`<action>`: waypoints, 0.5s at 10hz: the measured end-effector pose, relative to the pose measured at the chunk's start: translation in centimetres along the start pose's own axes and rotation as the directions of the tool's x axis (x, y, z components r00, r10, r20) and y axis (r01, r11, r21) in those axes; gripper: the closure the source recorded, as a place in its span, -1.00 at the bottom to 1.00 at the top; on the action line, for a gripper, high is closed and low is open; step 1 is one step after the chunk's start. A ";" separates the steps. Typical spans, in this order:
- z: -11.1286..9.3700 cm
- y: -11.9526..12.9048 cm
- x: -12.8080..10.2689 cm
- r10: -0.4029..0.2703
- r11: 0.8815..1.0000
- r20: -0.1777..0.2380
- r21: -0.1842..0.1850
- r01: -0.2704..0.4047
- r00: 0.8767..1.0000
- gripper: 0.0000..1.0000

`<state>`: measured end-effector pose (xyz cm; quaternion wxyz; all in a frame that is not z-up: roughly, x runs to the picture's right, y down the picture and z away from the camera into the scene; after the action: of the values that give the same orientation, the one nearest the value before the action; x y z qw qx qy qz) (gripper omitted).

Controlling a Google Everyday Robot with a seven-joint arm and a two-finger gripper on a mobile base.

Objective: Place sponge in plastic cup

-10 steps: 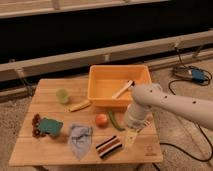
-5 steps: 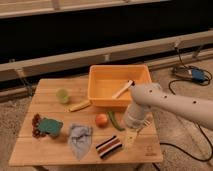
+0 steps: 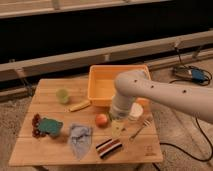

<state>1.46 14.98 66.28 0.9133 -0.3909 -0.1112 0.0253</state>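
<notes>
- Zero steps look done from here. Do you agree?
- You have it right. Your sponge (image 3: 50, 125) lies at the left of the frame on the table (image 3: 145, 150), just beside some red berries (image 3: 36, 126). The cup (image 3: 62, 95) stands above it in the frame, apart from it, toward the upper left of the tabletop. Your gripper (image 3: 117, 128) hangs low at the centre of the frame, beside the orange fruit (image 3: 102, 119) and well apart from both. Its jaws are spread wide, with nothing in them that you can make out.
- So what is left?
- All of it, I judge. You must cross to the left, grasp the sponge, lift it and let it go into the cup. The pad looks wider than the cup's mouth, so expect it to fold or stand on edge.
- Anything you can't read?
- The arm (image 3: 150, 92) covers part of the tub (image 3: 107, 68) and crowds the white pot (image 3: 135, 111). You cannot tell whether the sponge rests on something, and the cup's inside is too dim to judge.
</notes>
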 end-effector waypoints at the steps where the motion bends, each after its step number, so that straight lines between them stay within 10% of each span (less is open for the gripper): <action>1: -0.2 -0.8 -2.3 -0.021 0.999 -0.016 0.025 0.021 1.000 -0.60; 5: 0.3 -2.2 -9.1 -0.099 0.991 -0.043 0.086 0.103 0.994 -0.60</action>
<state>-7.52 12.44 66.39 0.9317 -0.3447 -0.1121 -0.0236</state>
